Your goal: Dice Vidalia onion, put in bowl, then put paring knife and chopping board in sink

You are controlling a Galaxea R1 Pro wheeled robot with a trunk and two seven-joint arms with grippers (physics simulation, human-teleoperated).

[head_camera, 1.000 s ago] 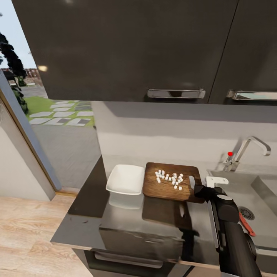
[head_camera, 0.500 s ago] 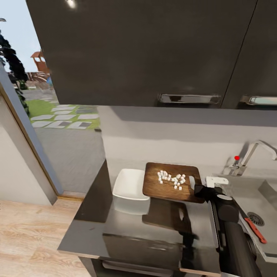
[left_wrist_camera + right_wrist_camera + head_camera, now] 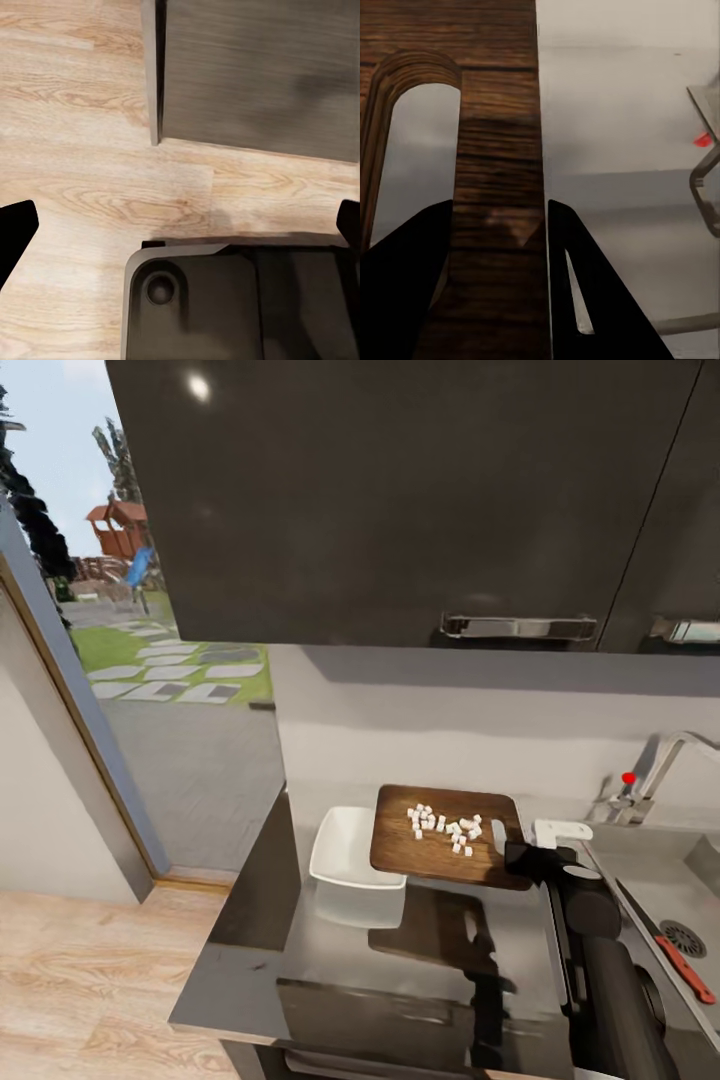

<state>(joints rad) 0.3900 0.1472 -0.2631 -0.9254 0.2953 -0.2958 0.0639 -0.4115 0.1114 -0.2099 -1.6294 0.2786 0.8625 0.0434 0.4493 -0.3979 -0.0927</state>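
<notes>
Right arm extends forward from the lower right of the head view, forearm dark, wrist level. Right gripper (image 3: 522,857) is closed on the handle end of the chopping board (image 3: 443,847); right wrist view shows both fingers (image 3: 585,292) pinching the strip beside the slot. Left gripper (image 3: 180,232) hangs low with fingers spread wide, holding nothing.

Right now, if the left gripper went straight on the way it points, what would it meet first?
Probably the wooden floor: the left wrist view looks down at it, with the robot's dark base close by. Depth is unclear.
</notes>
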